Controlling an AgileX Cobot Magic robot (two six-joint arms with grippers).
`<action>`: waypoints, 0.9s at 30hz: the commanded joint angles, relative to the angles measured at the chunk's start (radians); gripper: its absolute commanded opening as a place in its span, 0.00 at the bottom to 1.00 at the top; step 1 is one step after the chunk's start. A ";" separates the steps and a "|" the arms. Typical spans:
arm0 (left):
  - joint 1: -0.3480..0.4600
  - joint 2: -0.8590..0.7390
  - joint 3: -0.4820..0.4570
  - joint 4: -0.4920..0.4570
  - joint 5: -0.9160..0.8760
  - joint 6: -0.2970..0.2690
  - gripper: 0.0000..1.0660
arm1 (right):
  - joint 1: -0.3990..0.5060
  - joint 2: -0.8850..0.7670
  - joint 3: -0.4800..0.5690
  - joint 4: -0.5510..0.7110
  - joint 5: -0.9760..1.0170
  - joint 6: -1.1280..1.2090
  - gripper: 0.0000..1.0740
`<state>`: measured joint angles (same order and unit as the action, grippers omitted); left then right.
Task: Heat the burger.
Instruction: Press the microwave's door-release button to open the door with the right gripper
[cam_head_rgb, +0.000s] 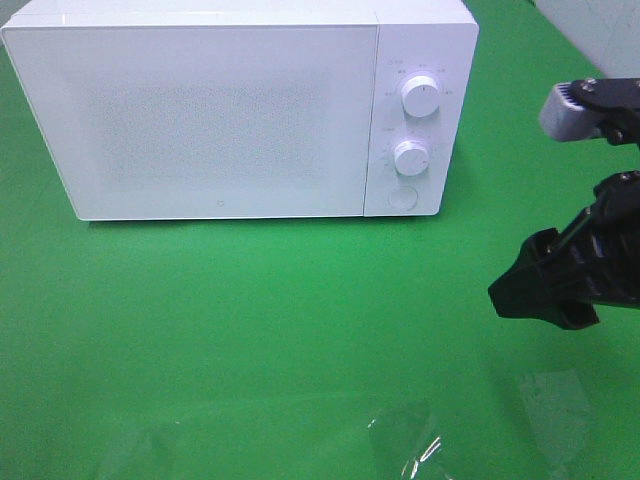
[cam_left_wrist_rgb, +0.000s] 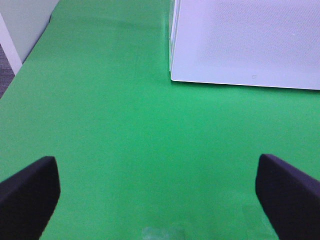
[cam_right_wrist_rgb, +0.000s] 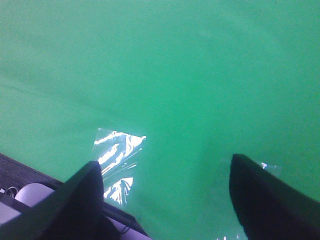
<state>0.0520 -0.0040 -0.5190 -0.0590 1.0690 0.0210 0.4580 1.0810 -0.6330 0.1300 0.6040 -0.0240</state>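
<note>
— Fingers (cam_left_wrist_rgb: 30, 195) of the left gripper (cam_left_wrist_rgb: 155, 165) first: how do they stand?
— Spread wide and released. Only the bare green table cover (cam_left_wrist_rgb: 125, 125) lies between them, and a corner of the white microwave (cam_left_wrist_rgb: 245, 40) stands ahead.
— And the right gripper (cam_right_wrist_rgb: 164, 165)?
— Its black fingers (cam_right_wrist_rgb: 260, 195) are apart too, grasping nothing. In the high view that gripper (cam_head_rgb: 550, 275) hangs over the green cover at the right edge, well clear of the microwave and lower in the view than its control panel.
— Any writing on the microwave (cam_head_rgb: 200, 110)?
— None I can read. Small markings ring the upper knob (cam_head_rgb: 421, 97) and the lower knob (cam_head_rgb: 412, 157), with a round button (cam_head_rgb: 403, 196) under them, but the print is too small. A tiny mark (cam_head_rgb: 221, 203) sits low on the door, centred and just as illegible.
— Is the door open?
— Shut, flush with the panel, and its frosted front hides the inside.
— Where is the burger?
— Out of sight in all three views, so I cannot tell where it is.
— Anything else on the cover?
— Patches of clear, shiny film (cam_head_rgb: 405, 440) near the front edge. The right wrist view shows one (cam_right_wrist_rgb: 117, 160) just beside a finger.
</note>
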 joint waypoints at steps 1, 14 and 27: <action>0.002 -0.017 0.003 0.002 0.000 -0.006 0.93 | -0.002 -0.094 -0.004 -0.004 0.096 0.005 0.70; 0.002 -0.017 0.003 0.002 0.000 -0.006 0.93 | -0.002 -0.378 -0.002 -0.041 0.232 0.049 0.71; 0.002 -0.017 0.003 0.002 0.000 -0.006 0.93 | -0.227 -0.776 -0.002 -0.083 0.358 0.098 0.71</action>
<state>0.0520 -0.0040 -0.5190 -0.0590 1.0690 0.0210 0.2580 0.3450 -0.6330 0.0480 0.9460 0.0830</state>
